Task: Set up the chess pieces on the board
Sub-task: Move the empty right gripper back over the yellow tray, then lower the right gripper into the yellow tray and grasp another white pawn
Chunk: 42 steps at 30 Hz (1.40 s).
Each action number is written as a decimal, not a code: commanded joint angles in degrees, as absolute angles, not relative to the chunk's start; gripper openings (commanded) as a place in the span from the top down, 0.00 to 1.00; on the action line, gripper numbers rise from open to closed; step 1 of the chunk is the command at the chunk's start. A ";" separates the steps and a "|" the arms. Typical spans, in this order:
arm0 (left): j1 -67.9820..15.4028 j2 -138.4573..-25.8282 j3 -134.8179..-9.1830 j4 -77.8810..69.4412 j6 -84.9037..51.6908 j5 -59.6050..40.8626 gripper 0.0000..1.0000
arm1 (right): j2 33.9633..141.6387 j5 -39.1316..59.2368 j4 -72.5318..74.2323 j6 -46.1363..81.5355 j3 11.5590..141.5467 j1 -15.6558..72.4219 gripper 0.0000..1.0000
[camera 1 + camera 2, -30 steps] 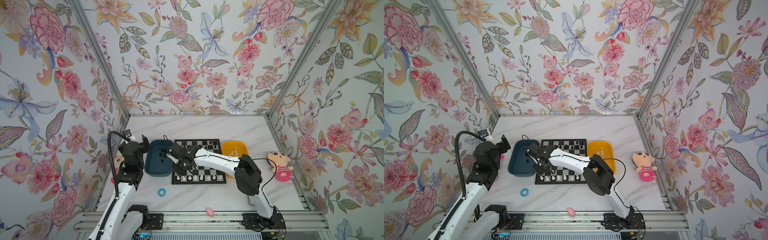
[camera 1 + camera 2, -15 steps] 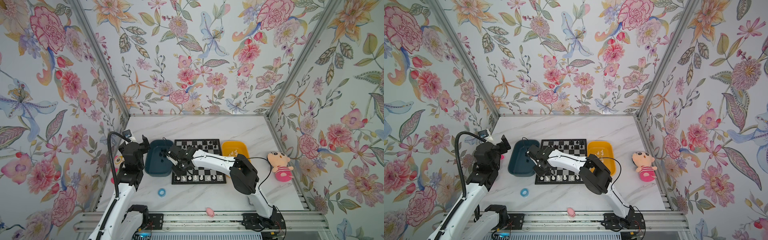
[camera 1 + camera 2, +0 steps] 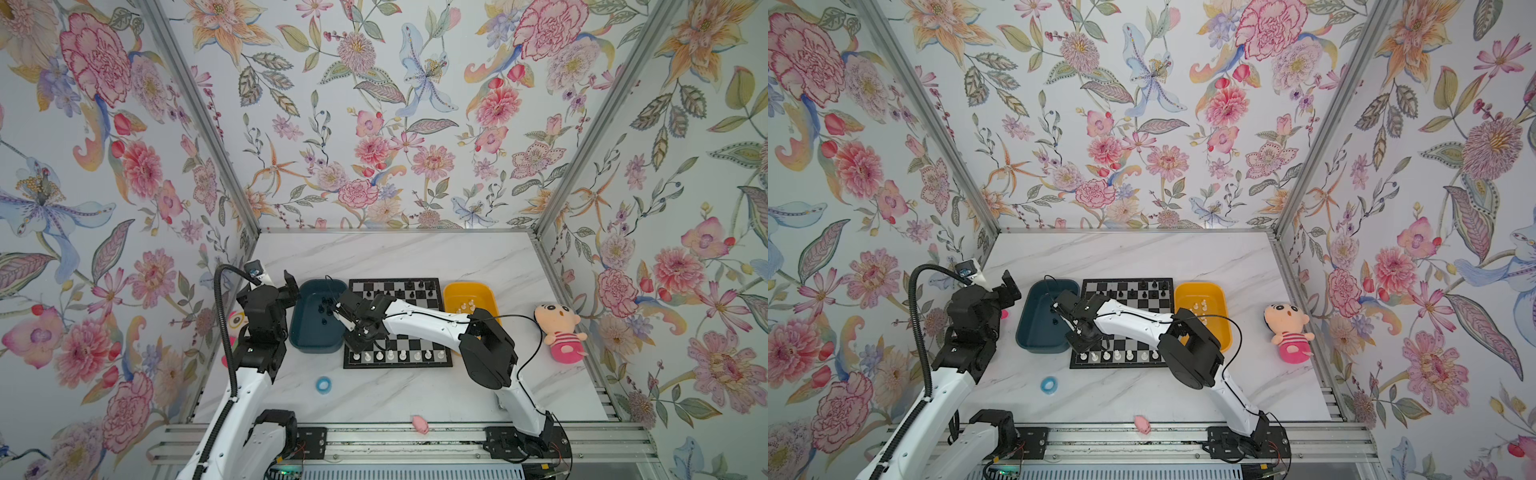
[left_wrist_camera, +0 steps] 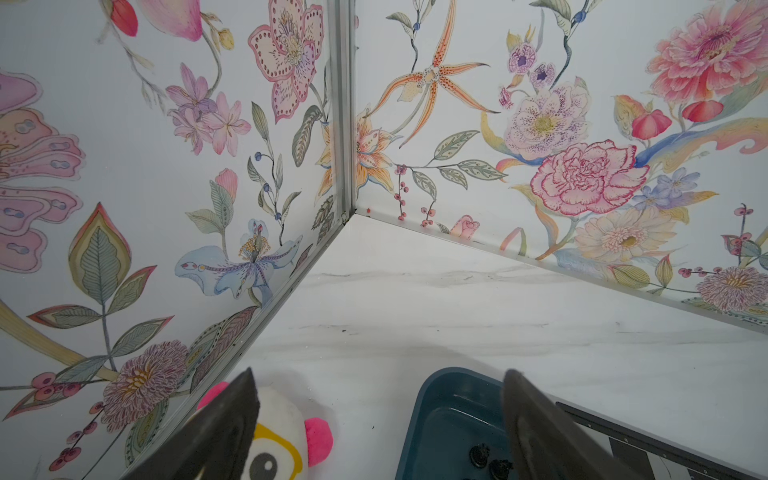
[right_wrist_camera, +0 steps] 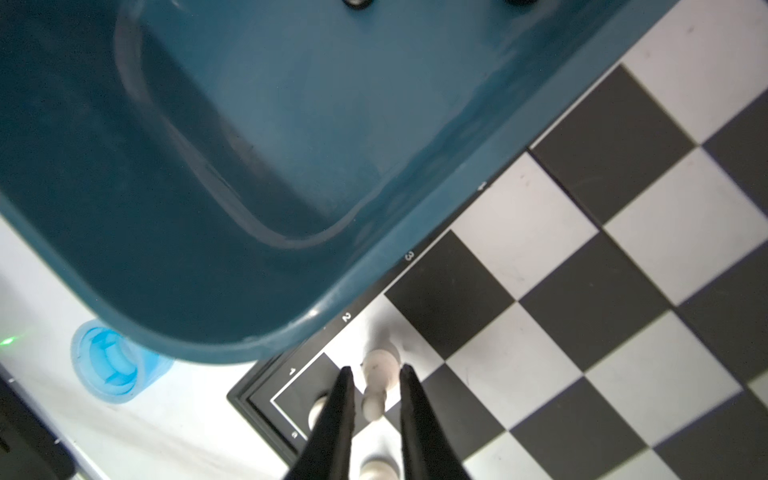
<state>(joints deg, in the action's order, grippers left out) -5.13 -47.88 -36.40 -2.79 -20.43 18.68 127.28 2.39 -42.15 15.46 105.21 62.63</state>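
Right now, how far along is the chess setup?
Done: a near row of white pieces and a few black pieces stand on the board. In hand: right gripper straddles a white pawn on the second row, jaws loose. To do: black ones in the teal bin, white ones in the yellow bin; left gripper idle, open.

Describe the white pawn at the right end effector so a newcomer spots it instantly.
Find the chessboard, then its robot-side corner beside the teal bin. The white pawn stands one row ahead of the white pieces lining that edge, alone between the right end effector's parted fingers.
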 commanded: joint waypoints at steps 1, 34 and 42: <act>-4.75 -47.35 -35.54 -3.90 -20.59 18.84 0.08 | 126.45 1.58 -42.48 15.93 104.22 63.13 0.73; -4.66 -53.59 -36.80 -4.82 -20.29 17.02 0.08 | 94.31 -8.35 -38.27 15.47 77.67 34.70 0.73; -4.65 -57.17 -38.28 -5.52 -21.55 14.91 0.08 | 93.66 -7.21 -35.63 13.61 70.33 26.22 0.75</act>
<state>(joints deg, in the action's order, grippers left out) -5.13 -56.64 -36.32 -4.38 -20.60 16.47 94.78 -7.55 -37.50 14.98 71.90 27.62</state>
